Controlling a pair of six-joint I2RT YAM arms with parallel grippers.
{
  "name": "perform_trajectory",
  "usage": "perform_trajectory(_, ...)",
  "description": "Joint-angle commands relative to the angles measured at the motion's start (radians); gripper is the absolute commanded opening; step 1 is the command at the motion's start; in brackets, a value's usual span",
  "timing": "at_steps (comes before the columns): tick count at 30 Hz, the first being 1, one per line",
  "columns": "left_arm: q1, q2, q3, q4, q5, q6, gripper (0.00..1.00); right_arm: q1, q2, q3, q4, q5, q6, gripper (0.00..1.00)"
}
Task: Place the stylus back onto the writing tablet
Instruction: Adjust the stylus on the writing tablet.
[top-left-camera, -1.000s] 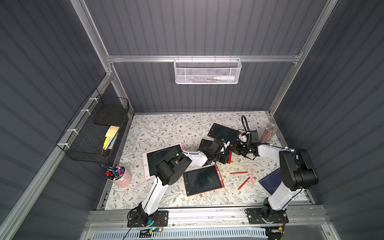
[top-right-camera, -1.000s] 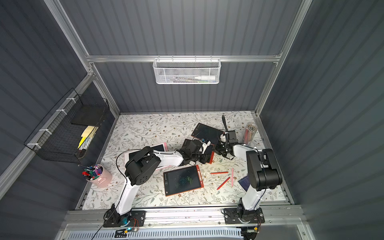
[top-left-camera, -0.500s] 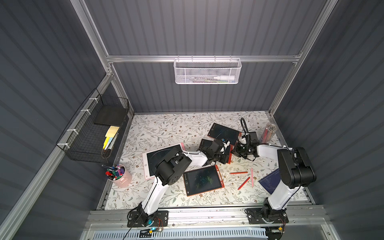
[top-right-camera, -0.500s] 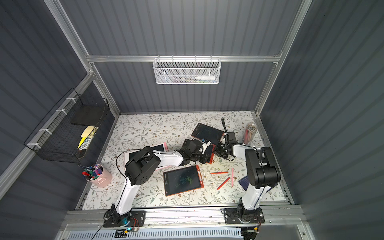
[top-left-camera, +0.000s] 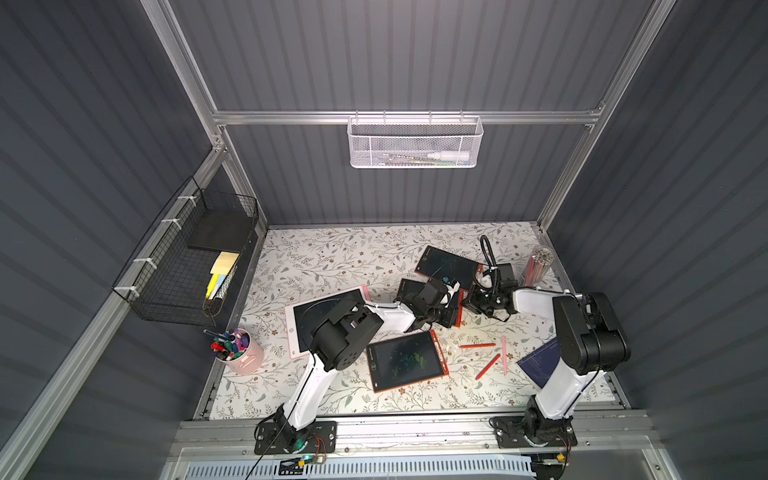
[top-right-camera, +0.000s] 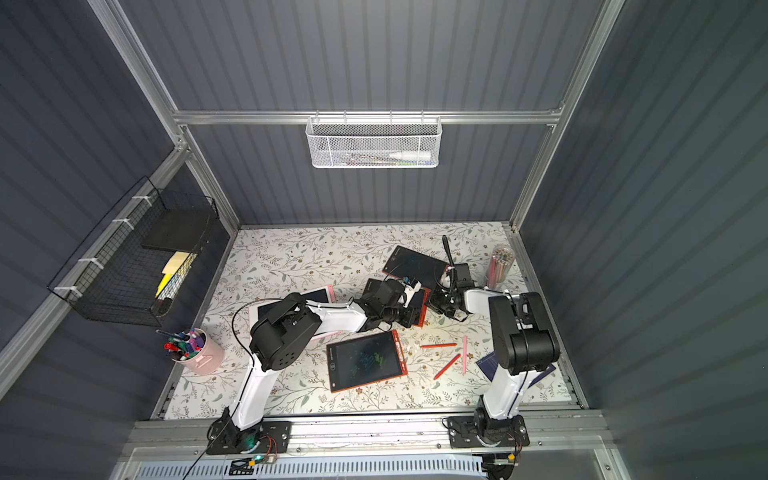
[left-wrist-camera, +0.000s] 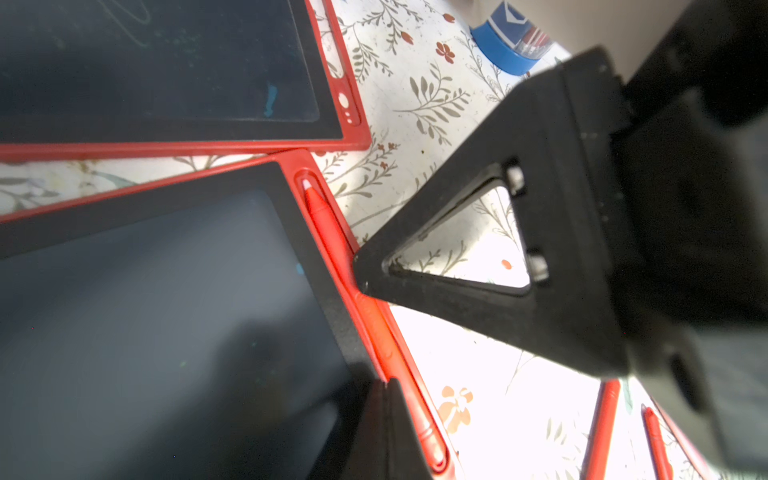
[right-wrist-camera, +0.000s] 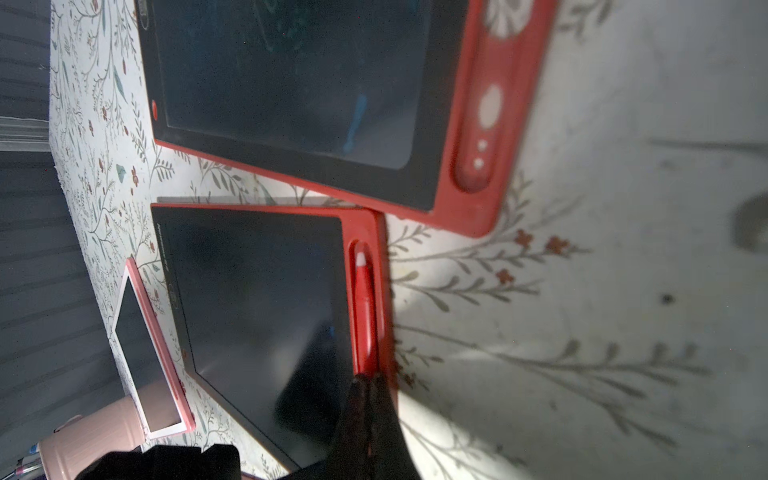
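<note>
Left wrist view: the stylus (left-wrist-camera: 322, 216), red with a pale pointed tip, lies lengthwise in the groove along the right edge of the red-framed writing tablet (left-wrist-camera: 166, 311), mid-table between the two arms. The right gripper (right-wrist-camera: 368, 380) has its fingers pressed together, tips resting on the stylus barrel. The left gripper (left-wrist-camera: 384, 386) is likewise closed, its tip on the tablet frame just beside the stylus. A second red tablet (right-wrist-camera: 291, 83) lies close by on the far side.

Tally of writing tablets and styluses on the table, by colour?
Red tablets: 3
Pink tablet: 1
Red styluses: 3, one seated in a tablet slot
Pink stylus: 1
Total: 8
</note>
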Motion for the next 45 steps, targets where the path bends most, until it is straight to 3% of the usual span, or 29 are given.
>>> perform_trajectory(1,-0.007,-0.043,-0.015,-0.033,0.0,-0.004,0.0,0.007,-0.009,-0.009,-0.003,0.013,0.003,0.05)
perform_trajectory(8,-0.006,-0.051,-0.033,-0.026,-0.001,-0.009,0.0,0.006,-0.016,0.008,0.026,-0.032,0.013,0.05)
perform_trajectory(24,-0.007,-0.053,-0.036,-0.013,0.0,-0.012,0.0,0.011,0.044,-0.007,0.009,0.01,-0.006,0.05)
perform_trajectory(35,-0.007,-0.053,-0.042,-0.013,0.0,-0.015,0.0,0.01,-0.027,-0.015,0.056,-0.046,0.009,0.05)
perform_trajectory(45,-0.007,-0.057,-0.05,-0.007,0.0,-0.017,0.0,0.012,0.031,-0.014,0.051,-0.046,0.007,0.05)
